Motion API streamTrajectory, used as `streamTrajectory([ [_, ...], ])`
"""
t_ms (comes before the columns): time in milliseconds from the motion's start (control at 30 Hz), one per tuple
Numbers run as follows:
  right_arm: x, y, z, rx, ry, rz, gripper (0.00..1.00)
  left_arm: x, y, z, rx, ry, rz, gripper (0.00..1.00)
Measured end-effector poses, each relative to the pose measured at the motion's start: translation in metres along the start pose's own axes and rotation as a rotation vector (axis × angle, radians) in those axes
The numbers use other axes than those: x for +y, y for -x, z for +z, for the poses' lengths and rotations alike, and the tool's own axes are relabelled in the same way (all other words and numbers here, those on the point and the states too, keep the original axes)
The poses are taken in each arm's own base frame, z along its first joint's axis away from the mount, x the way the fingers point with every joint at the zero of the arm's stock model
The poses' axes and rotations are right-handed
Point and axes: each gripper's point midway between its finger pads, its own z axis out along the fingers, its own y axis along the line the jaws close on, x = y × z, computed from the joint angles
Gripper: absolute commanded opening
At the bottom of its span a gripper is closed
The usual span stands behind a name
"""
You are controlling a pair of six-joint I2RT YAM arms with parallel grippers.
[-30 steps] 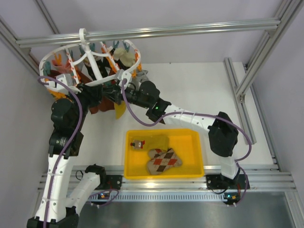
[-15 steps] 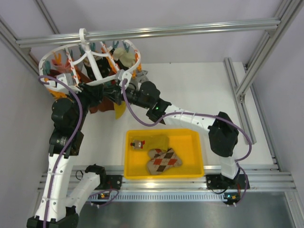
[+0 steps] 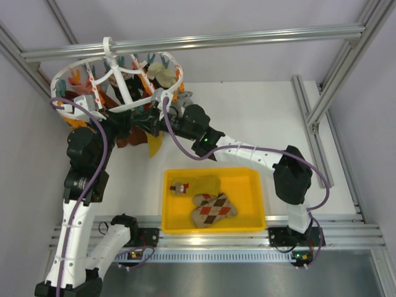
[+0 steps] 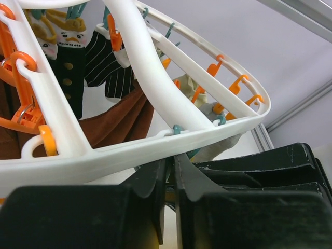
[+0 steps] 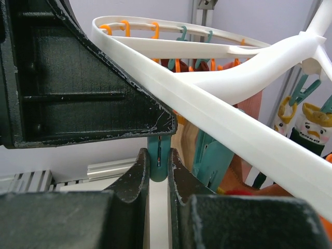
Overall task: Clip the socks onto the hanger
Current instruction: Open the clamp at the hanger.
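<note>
The white round hanger hangs from the bar at the back left, with orange and teal clips. My right gripper is under its near rim, shut on a teal clip and squeezing its tails. My left gripper sits just left of it, below the rim, its jaws almost together. The mustard-yellow sock hangs down below both grippers. A tan argyle sock lies in the yellow bin.
Rust-brown socks and striped character socks hang from other clips. A tan sock and a small item with red also lie in the bin. Aluminium frame posts stand right and left.
My right gripper has moved slightly to the right. The left arm and the hanging yellow sock have barely moved.
</note>
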Motion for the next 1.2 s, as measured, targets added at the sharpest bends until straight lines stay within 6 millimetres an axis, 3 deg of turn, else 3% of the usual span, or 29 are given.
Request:
streamTrajectory([
  [67, 0.0, 0.0, -0.001, 0.003, 0.003, 0.004, 0.0, 0.0, 0.0, 0.0, 0.001, 0.0, 0.005, 0.01],
  [133, 0.0, 0.002, -0.001, 0.002, 0.007, 0.006, 0.0, 0.0, 0.001, -0.001, 0.0, -0.002, 0.011, 0.0],
  [233, 0.002, 0.002, -0.002, 0.002, 0.015, 0.009, 0.0, -0.001, 0.002, -0.002, 0.004, 0.001, 0.013, 0.33],
  [300, 0.002, 0.002, -0.002, 0.002, 0.017, 0.012, 0.0, -0.002, 0.003, -0.001, 0.009, 0.003, 0.0, 0.46],
  [367, 0.002, 0.003, -0.002, 0.001, 0.018, 0.016, 0.0, -0.004, 0.003, -0.002, 0.021, 0.004, -0.01, 0.5],
  [933, 0.003, 0.004, -0.002, 0.001, 0.024, 0.023, 0.0, -0.001, 0.016, -0.016, 0.05, 0.069, 0.01, 0.49],
  [1200, 0.002, 0.006, -0.004, 0.0, 0.037, 0.041, 0.0, 0.008, 0.012, -0.014, 0.068, 0.112, 0.024, 0.49],
])
